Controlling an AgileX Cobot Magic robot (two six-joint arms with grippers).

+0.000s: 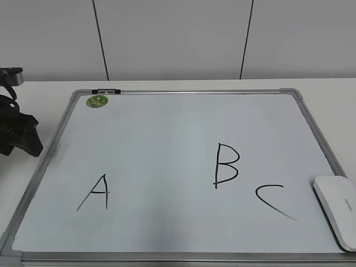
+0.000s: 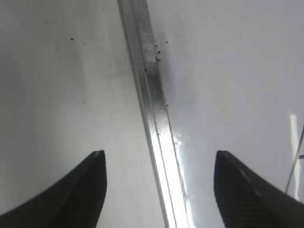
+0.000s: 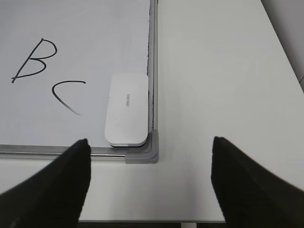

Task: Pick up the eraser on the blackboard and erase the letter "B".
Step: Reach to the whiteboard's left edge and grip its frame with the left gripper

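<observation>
We see the eraser (image 3: pixel 126 109) lying in the blackboard's (image 1: pixel 167 128) corner, beside the letter "C" (image 3: pixel 68 95). Both our jaws stand wide open, holding nothing; the letter "B" (image 1: pixel 226 165) is intact.

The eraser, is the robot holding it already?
No, the eraser lies flat in the blackboard's corner beside the letter C, and the right gripper hangs open above the table edge.

Exterior view faces the blackboard (image 1: pixel 167 128) slantwise; wrist views look down.
</observation>
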